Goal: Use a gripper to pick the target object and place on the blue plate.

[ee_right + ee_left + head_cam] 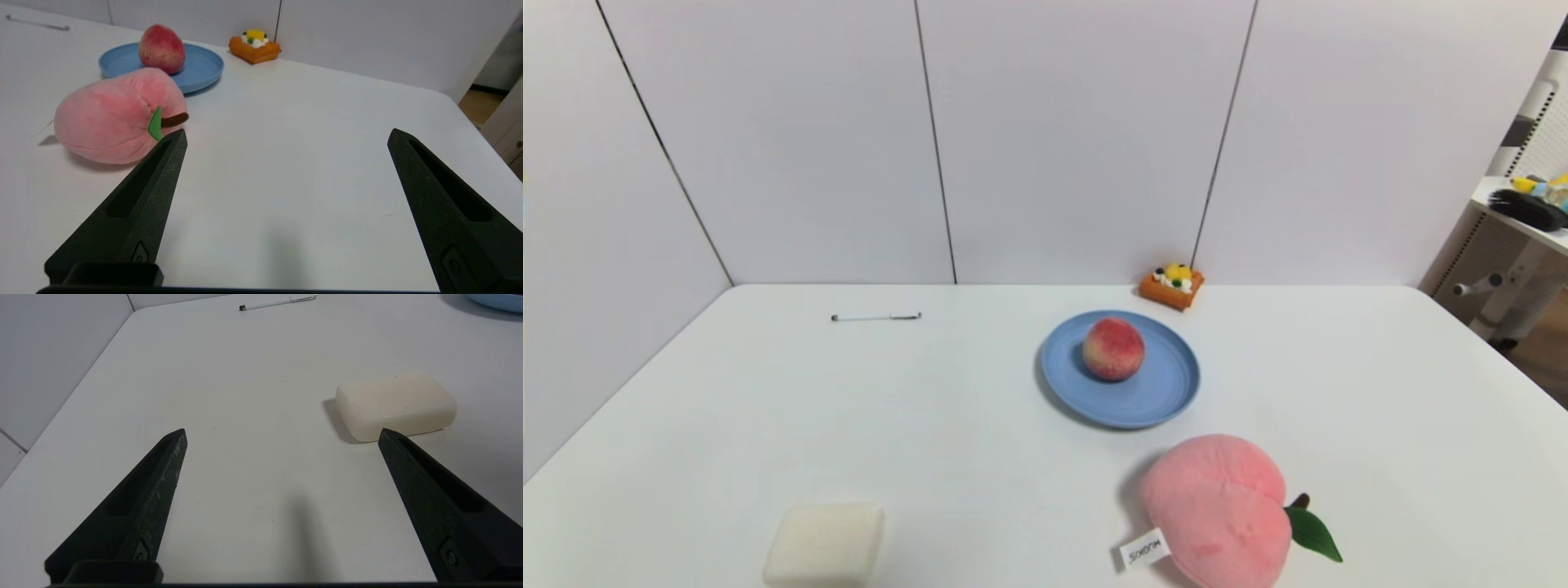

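Small peach (1113,349) resting on the blue plate (1160,400), slightly toward the plate's far-left side; the plate lies on the white table (1339,392) right of centre, near the far edge. Judged placed. The peach appears light, firm and round with a matte skin; a grasp across its widest middle would suit it best, since pointed jaws could slip off a curved flank. Left gripper (282,433) spread wide and holding nothing, low over the near-left table by a cream block (395,405). Right gripper (286,134) likewise wide apart and unladen, near the plush peach (118,114) at the near edge.
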### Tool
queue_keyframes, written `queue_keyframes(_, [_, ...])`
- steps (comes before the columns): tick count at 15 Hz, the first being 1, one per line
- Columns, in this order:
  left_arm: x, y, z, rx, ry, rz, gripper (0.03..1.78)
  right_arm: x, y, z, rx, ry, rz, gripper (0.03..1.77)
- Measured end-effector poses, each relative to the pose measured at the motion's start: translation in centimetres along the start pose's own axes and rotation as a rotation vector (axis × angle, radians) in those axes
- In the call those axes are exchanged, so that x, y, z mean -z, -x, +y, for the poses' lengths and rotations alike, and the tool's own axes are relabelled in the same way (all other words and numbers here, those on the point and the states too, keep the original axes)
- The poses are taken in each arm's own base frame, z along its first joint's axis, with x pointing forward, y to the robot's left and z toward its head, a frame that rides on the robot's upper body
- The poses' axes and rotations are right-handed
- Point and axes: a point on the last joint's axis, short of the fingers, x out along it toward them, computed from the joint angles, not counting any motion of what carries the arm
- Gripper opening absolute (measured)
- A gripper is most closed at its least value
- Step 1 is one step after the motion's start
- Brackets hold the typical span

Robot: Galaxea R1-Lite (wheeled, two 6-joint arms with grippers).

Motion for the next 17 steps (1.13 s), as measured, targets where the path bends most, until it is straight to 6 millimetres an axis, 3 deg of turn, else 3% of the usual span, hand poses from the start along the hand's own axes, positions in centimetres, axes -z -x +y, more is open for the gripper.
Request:
queue_keyframes(4, [0.0,0.0,0.0,0.0,-0.001,0.0,1.69,1.6,0.4,-0.1,0.126,-0.101,0.131,1.69])
queue_keyframes(17, [0.0,0.0,0.0,0.0,0.0,0.0,1.69,1.7,0.4,-0.1,0.148,-0.157,0.129,1.69])
